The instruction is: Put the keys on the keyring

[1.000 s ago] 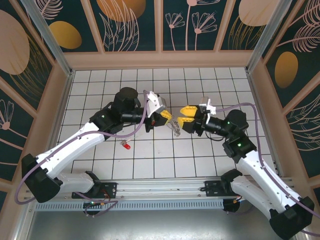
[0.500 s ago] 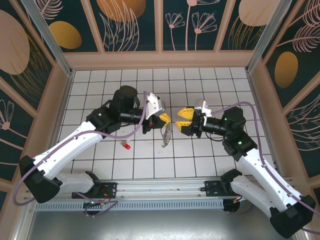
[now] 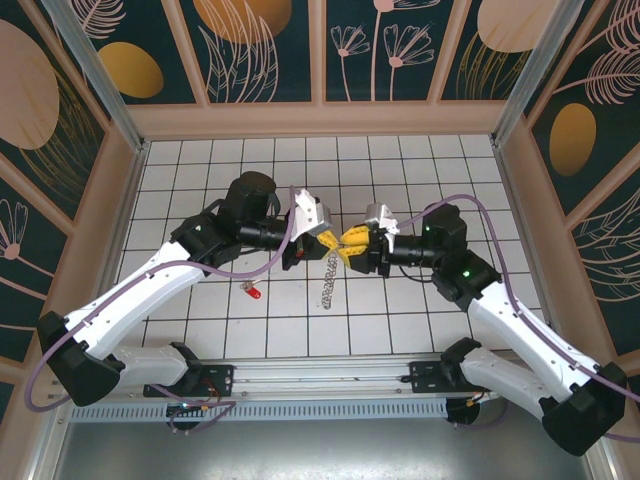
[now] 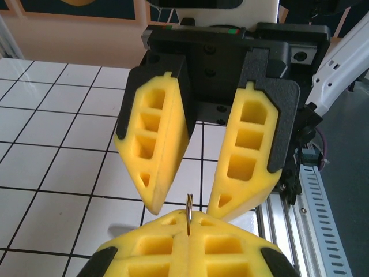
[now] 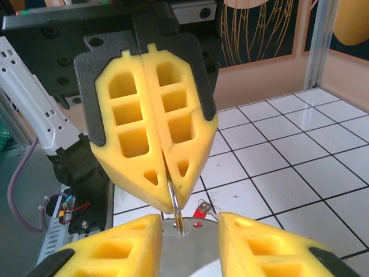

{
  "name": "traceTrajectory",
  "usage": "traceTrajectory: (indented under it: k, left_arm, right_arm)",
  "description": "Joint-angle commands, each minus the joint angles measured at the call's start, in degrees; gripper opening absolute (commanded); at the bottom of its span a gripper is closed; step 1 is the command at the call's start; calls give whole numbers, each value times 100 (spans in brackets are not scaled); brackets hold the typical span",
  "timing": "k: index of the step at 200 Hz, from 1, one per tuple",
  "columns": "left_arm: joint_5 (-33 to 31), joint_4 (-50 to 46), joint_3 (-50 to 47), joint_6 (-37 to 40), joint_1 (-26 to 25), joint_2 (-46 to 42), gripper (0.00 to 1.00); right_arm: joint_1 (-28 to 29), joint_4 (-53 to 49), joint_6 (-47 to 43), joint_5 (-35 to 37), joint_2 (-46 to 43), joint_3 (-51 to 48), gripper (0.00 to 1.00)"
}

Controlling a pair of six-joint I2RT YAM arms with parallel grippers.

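Keyring (image 3: 328,281) hangs from my left claw (image 3: 335,241) above the middle of the worktop (image 3: 400,160), its chain dangling free. From overhead I cannot make out the grip itself. My left wrist view settles it: that claw is clamped tight on the keyring's thin metal loop. My right claw (image 4: 185,205) faces it, fingers parted on either side of the loop without touching. The red key (image 3: 252,292) lies on the tiles beside my left forearm (image 3: 150,280), apart from both claws. The walls (image 3: 320,120) stand well off, with bare tiles all round.
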Motion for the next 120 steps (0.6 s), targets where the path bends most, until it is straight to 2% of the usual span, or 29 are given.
traceTrajectory:
  k: [1,24,43,84,120]
  left_arm:
    - [4,-124,202,159,-30,24,0]
    - [-44,-220,226,207,-27,50,0]
    - [-113,-229,199,205,-31,32,0]
    - [48,37,16,71,-26,-112,0]
    - [337,877,-457,-387,-19,-595,26]
  right_arm:
    - [143,12,-151,89,75,243,25]
    - [249,25,-199,175,125,279,14]
    - [302,16,-228,237,101,270,0]
    - [327,621,-40,233,-281,-97,0]
    - [321,1518,347,91,-672,-527,0]
